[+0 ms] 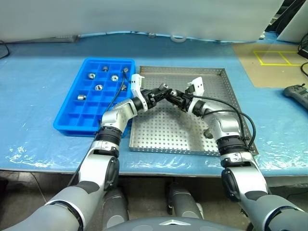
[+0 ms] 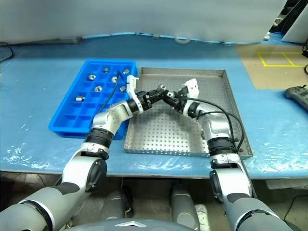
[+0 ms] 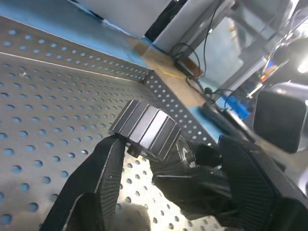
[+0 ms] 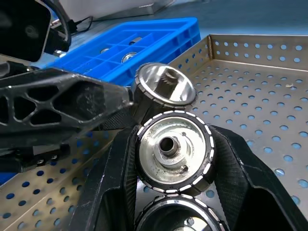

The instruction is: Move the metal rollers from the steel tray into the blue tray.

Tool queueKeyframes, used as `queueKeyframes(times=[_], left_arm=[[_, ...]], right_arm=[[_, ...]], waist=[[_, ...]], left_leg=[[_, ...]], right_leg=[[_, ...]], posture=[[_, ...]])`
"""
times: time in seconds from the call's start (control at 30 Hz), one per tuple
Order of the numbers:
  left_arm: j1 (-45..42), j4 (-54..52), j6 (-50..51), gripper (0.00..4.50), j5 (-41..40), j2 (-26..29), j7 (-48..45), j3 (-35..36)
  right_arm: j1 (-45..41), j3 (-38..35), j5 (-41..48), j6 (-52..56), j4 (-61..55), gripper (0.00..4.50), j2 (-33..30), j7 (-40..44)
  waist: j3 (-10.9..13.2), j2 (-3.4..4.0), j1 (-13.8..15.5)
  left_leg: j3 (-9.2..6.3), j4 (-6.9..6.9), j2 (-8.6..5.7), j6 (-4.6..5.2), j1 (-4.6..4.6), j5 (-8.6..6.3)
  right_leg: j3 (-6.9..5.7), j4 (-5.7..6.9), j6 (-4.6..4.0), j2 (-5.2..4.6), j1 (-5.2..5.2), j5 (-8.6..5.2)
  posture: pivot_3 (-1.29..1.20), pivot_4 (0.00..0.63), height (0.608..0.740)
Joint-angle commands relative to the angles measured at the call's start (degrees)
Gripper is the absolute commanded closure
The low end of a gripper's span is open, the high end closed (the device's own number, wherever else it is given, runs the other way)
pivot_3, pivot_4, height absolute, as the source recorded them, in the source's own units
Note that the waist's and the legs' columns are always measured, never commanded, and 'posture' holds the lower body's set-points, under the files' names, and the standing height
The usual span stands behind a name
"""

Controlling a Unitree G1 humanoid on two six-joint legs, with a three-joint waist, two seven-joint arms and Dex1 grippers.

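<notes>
Right gripper clamped on shiny ribbed metal roller above perforated steel tray; left gripper open around it.

The blue tray and the steel tray lie side by side on the surface, the blue tray to the left and touching or nearly touching the steel one. Several metal rollers sit in separate compartments in the far half of the blue tray. Another roller lies in the steel tray near its right rim. Above the far middle of the steel tray the left hand and the right hand meet, fingertips together; a roller sits between the right hand's fingers, with a second roller just beyond it. A roll of tape lies behind the steel tray, and a controller at the far right.
</notes>
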Motion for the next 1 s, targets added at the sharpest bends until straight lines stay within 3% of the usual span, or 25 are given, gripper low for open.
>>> queueKeyframes(times=[0.03,0.17,0.27,0.4,0.43,0.67,0.87,1.0], left_arm=[[-0.84,-3.72,2.80,1.19,-4.11,-0.98,-0.57,1.26],[-2.57,1.01,0.43,1.19,-2.31,-1.40,2.58,1.58],[-4.25,5.27,-2.47,1.79,-1.72,-1.82,6.76,3.15],[-4.46,7.04,-3.75,3.14,-3.27,-1.96,6.41,4.92],[-4.52,7.55,-3.71,3.24,-3.84,-1.89,7.13,5.86],[-4.80,7.49,-3.51,3.24,-9.88,-0.71,13.30,13.03],[-3.63,-6.37,0.39,3.24,-33.52,1.27,22.72,31.01],[4.93,-23.96,1.45,3.24,-31.36,3.14,28.07,27.11]], right_arm=[[-0.46,-0.14,1.42,0.38,-3.59,2.70,0.28,0.67],[-0.62,-0.55,1.84,0.50,-3.84,2.70,0.24,0.90],[-0.51,-0.85,2.46,0.84,-4.48,2.70,0.45,1.12],[-0.45,-0.95,2.71,1.17,-5.11,2.70,0.64,1.10],[-0.48,-1.05,2.84,1.23,-5.29,2.70,0.59,1.13],[-0.84,-3.08,5.20,1.72,-5.93,2.70,1.16,0.77],[-3.28,-4.70,7.93,2.44,-3.77,2.70,2.39,0.45],[-4.69,-3.93,6.79,0.79,-0.43,2.70,2.94,0.72]], waist=[[0.00,0.00,-0.06],[0.00,0.00,-0.10],[0.00,0.00,-0.11],[0.00,0.00,-0.38],[0.00,0.00,-0.40],[0.00,0.00,-0.35],[0.12,-0.13,-1.13],[0.12,-0.12,-0.11]], left_leg=[[0.00,0.00,0.01,0.00,0.00,0.00],[0.00,0.00,0.01,-0.01,0.00,0.00],[0.00,0.00,-0.03,0.00,-0.01,0.00],[0.00,-0.01,0.00,0.00,-0.01,0.00],[-0.01,-0.02,0.01,0.00,0.00,0.00],[0.00,0.00,-0.03,0.00,0.00,0.00],[-0.04,-0.01,0.12,-0.05,0.02,0.02],[-0.05,-0.08,0.31,-0.14,0.01,0.07]], right_leg=[[-0.01,0.00,0.00,0.00,0.00,0.00],[-0.01,0.00,0.00,0.01,0.00,0.00],[0.00,-0.02,0.00,-0.01,0.00,0.00],[0.00,-0.02,0.01,0.01,0.00,0.00],[-0.01,-0.02,0.01,0.01,0.00,0.00],[0.00,-0.01,0.01,0.00,0.00,0.00],[0.04,0.05,0.00,0.21,-0.10,0.01],[-0.04,0.04,-0.01,0.39,-0.08,0.00]], posture=[[-0.45,0.150,0.740],[-0.45,0.150,0.740],[-0.46,0.150,0.740],[-0.47,0.150,0.740],[-0.47,0.150,0.740],[-0.46,0.150,0.740],[-0.42,0.150,0.740],[-0.36,0.150,0.740]])
